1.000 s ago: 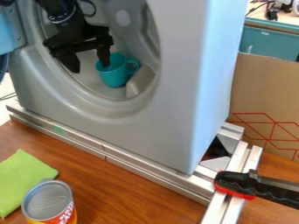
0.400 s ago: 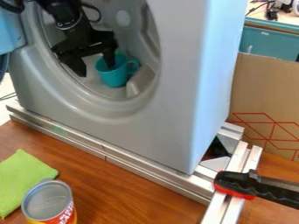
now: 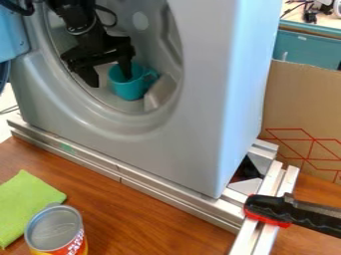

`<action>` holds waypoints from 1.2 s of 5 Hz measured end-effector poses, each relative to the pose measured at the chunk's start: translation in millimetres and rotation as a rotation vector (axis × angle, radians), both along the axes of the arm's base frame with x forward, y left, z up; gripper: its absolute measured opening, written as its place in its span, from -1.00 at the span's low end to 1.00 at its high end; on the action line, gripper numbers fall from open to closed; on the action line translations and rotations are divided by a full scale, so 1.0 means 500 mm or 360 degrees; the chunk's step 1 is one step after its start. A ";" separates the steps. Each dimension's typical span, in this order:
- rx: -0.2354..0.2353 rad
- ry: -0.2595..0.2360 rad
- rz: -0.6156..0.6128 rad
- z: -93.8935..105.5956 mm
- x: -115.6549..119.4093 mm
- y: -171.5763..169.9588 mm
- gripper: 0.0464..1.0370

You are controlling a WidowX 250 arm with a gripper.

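A big grey front-loading housing (image 3: 200,129) with a round, recessed opening takes up most of the scene, its side face pale blue in the light. Below and in front of it spreads the reddish-brown wooden tabletop (image 3: 153,214). To the right of the housing stands a brown cardboard panel (image 3: 303,109) printed with red lines, with a teal bin (image 3: 306,47) behind it. Silvery metal rails (image 3: 133,174) run along the housing's lower edge and jut out past its right corner. The black arm (image 3: 80,17) comes in over the upper left of the housing and enters the opening, where the tool (image 3: 110,81) is released, its two fingers spread well apart and pointing down. In front of the housing's left part lies a flat lime-green cloth (image 3: 27,204); by the housing's lower right corner, a clamp (image 3: 279,209) with a black handle and red trim rests on the rails. Also in front of the housing, beside the cloth, a can (image 3: 55,229) stands upright with its silver top showing. Smallest is the cup (image 3: 130,89), upright inside the housing's opening: plain teal, smooth, with rounded sides and a looped handle to the right; one finger reaches into its mouth, the other is outside, to its left.
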State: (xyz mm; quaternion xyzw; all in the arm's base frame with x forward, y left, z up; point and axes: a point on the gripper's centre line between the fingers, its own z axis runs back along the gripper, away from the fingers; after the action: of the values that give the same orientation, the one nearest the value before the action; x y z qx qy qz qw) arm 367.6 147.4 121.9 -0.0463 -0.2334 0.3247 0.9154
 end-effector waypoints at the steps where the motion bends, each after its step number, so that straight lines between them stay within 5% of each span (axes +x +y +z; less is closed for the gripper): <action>1: -0.0007 0.0016 0.0011 -0.004 0.009 0.005 0.86; 2: -0.0033 0.0052 -0.0018 -0.016 0.011 0.002 0.53; 4: -0.0020 0.0086 -0.0092 -0.019 0.006 -0.003 -0.57; 5: 0.0023 0.0130 -0.0110 -0.018 -0.008 0.000 -0.82; 6: 0.0125 0.0269 -0.0192 -0.001 -0.053 0.003 -0.91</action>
State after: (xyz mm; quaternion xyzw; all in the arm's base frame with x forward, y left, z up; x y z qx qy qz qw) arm 341.0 148.7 121.4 0.0031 -0.1646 0.2624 0.9508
